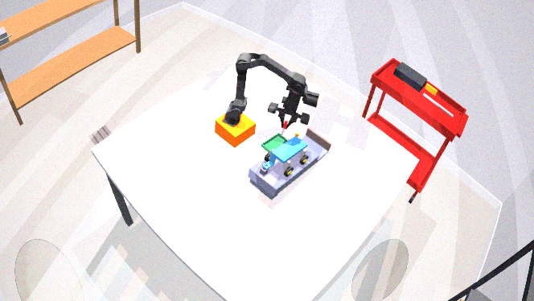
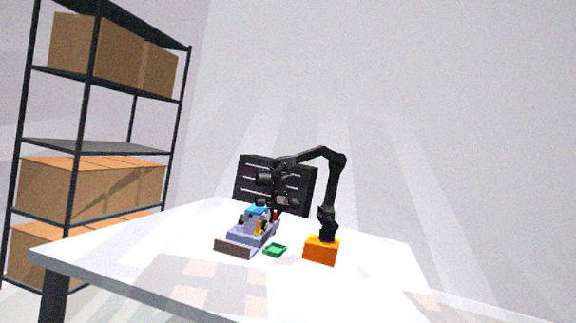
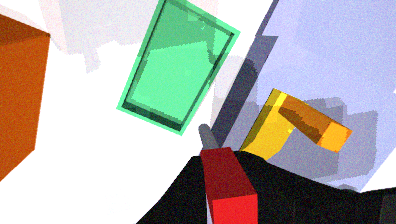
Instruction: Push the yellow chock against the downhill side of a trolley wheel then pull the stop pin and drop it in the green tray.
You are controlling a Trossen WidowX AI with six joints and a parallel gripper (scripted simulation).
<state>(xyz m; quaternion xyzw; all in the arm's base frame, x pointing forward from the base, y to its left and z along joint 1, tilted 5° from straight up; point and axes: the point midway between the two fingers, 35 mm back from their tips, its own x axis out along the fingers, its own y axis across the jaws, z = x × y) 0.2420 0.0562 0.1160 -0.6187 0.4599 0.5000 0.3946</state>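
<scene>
While the hand grips the red-headed stop pin above the table, green tray lies toward seven o'clock, top view. Trolley on ramp; chock at its one o'clock, near a wheel.

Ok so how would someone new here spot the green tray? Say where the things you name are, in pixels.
Find the orange block (image 1: 235, 130) (image 2: 320, 252) (image 3: 20, 100) under the black arm. Between it and the ramp (image 1: 261, 186) (image 2: 244, 238) (image 3: 320, 40) lies the shallow rectangular tray (image 1: 275, 142) (image 2: 275, 250) (image 3: 175, 75). It is the only green thing, low and open-topped, unlike the sloped ramp beside it.

A red cart and a black shelf rack holding boxes.
</scene>
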